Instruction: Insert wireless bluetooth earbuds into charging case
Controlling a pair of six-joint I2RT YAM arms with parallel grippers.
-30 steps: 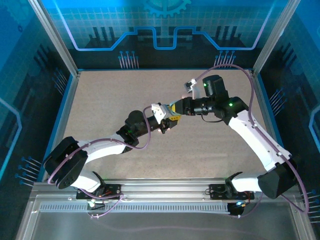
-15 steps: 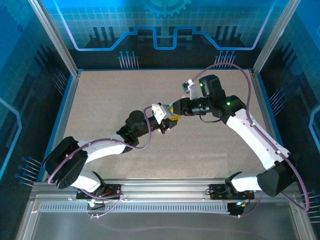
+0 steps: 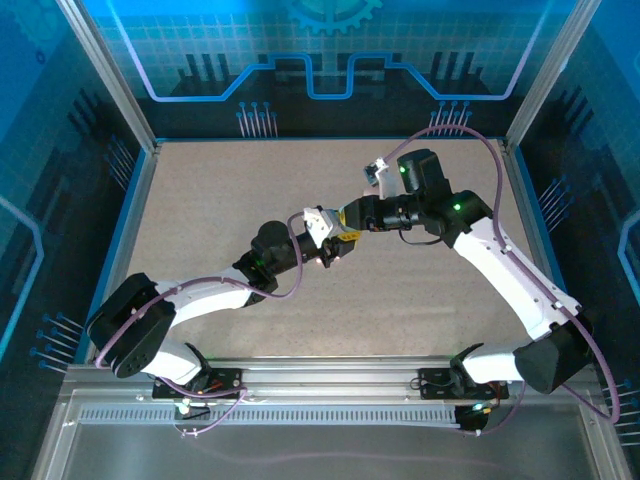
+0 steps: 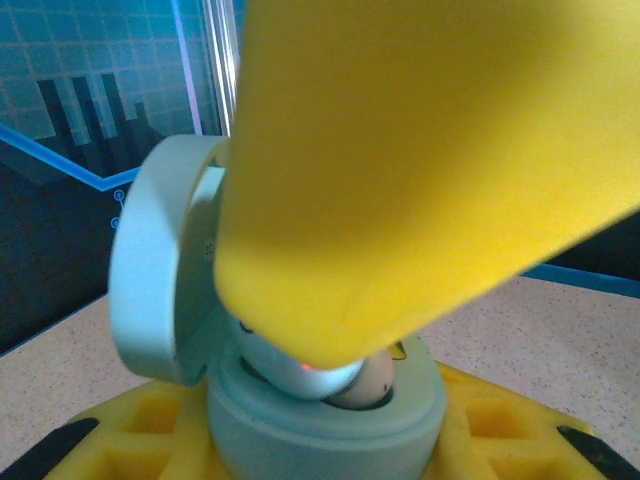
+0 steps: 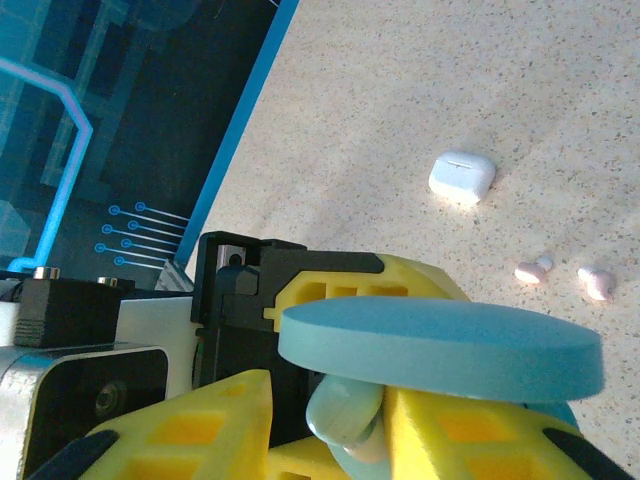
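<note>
My left gripper (image 3: 328,248) (image 4: 325,445) is shut on the base of a pale blue charging case (image 4: 325,420). The case's lid (image 4: 155,270) (image 5: 440,345) stands open. A pale blue earbud (image 4: 300,365) (image 5: 345,410) with a beige tip and a red light rests tilted in the case's well. My right gripper (image 3: 345,220) (image 5: 330,425) reaches in from the right and straddles that earbud. The earbud lies against one yellow finger (image 5: 470,440), with a gap to the other finger (image 5: 200,430). In the left wrist view a right finger (image 4: 420,160) hides the upper part of the earbud.
On the speckled table beyond the grippers lie a closed white case (image 5: 462,177) and two pink earbuds (image 5: 532,270) (image 5: 597,282). Blue-lit walls and metal posts (image 3: 120,90) fence the table in. Both arms meet near the table's middle.
The right wrist has crept slightly left toward the case and its jaws have eased apart. The left arm and the case have stayed put.
</note>
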